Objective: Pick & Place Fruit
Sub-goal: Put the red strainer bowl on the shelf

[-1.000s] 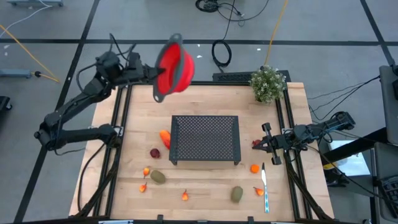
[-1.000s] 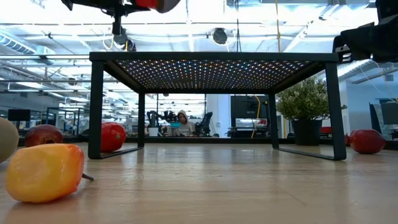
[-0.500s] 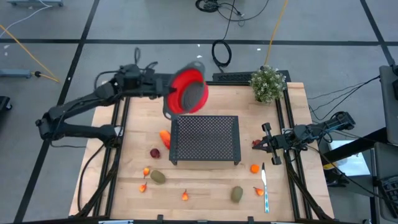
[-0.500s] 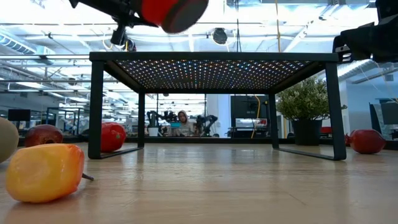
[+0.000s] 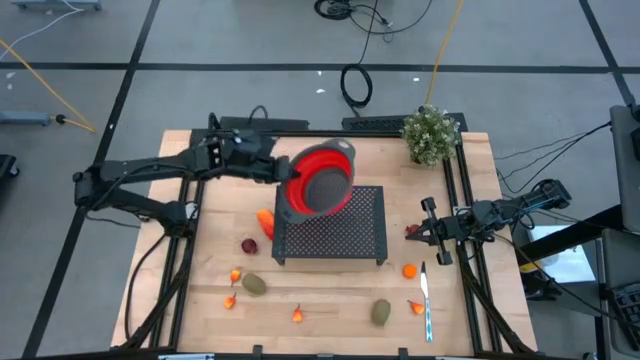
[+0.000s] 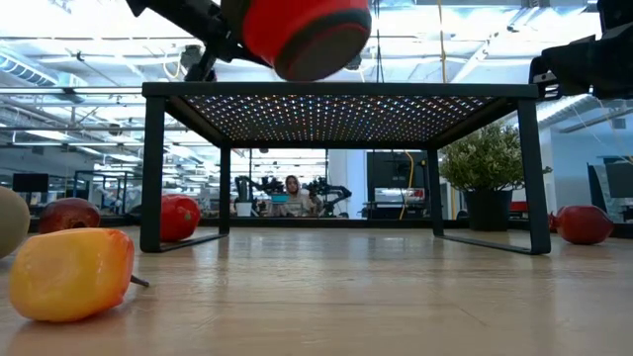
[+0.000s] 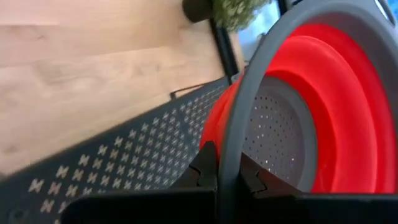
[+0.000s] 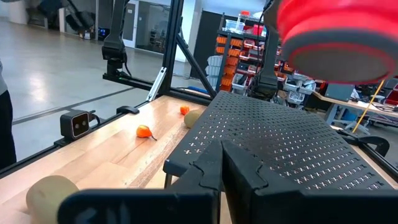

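My left gripper [image 5: 278, 172] is shut on a red collapsible colander [image 5: 320, 180] with a grey rim. It holds the colander in the air over the far left part of a black perforated rack [image 5: 330, 225]. The fruit lies on the table around the rack. There is a long orange piece [image 5: 264, 221], a dark red round one [image 5: 249, 246], two brownish-green ovals [image 5: 254, 284] [image 5: 381, 312] and small orange bits [image 5: 235, 276] [image 5: 409, 270]. My right gripper [image 5: 428, 232] waits shut at the table's right edge, holding nothing. My left gripper pinches the colander's grey rim [image 7: 231, 146] between its two fingers, one on the inner side and one on the outer side. The fingers come from the table's left, slanting a little downward. The colander [image 6: 307, 35] hangs tilted, clear above the rack's top.
A potted plant [image 5: 431, 135] stands at the far right corner. A slim utensil with a light-blue handle [image 5: 426, 300] lies near the front right. The rack [image 6: 336, 109] stands on legs, with open room beneath it. Bare wood lies left of and behind the rack.
My left gripper has swung from the table's far left toward the right and near side and has come down a little. It carries the colander over the rack. The colander has turned from nearly edge-on to showing its inside from above. The fruit has not moved.
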Controlling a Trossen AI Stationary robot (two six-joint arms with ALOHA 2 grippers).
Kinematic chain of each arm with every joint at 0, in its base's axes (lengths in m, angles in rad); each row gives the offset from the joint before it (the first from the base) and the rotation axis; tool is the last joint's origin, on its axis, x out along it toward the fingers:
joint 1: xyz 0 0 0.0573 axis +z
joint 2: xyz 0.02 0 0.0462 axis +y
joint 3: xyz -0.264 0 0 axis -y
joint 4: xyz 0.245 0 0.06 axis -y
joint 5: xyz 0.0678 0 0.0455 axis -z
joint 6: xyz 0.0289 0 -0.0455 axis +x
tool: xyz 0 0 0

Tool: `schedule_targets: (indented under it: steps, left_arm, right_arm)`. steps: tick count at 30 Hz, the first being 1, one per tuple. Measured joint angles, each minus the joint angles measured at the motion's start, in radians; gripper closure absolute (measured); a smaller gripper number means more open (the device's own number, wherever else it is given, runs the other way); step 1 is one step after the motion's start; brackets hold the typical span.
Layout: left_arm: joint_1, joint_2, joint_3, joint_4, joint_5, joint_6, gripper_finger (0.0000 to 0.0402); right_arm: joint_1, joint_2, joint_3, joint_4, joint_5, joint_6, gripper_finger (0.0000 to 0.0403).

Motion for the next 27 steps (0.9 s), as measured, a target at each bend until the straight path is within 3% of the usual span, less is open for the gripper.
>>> schedule_targets:
  steps: [8, 14, 21, 27]
  left_arm:
    - [-0.109, 0.007, 0.0, -0.076, -0.157, -0.071, 0.0401]
    - [-0.16, 0.007, 0.018, -0.142, -0.217, -0.105, 0.0401]
    - [-0.2, 0.079, 0.297, -0.581, -0.33, -0.08, 0.0401]
    - [-0.206, 0.187, 0.511, -0.762, -0.335, -0.005, 0.0401]
  right_arm:
    - [0.0, 0.0, 0.0, 0.0, 0.0, 0.0, 0.0403]
    - [0.0, 0.0, 0.0, 0.0, 0.0, 0.0, 0.0403]
    - [0.0, 0.0, 0.0, 0.0, 0.0, 0.0, 0.0403]
    - [0.0, 0.0, 0.0, 0.0, -0.001, 0.0, 0.0403]
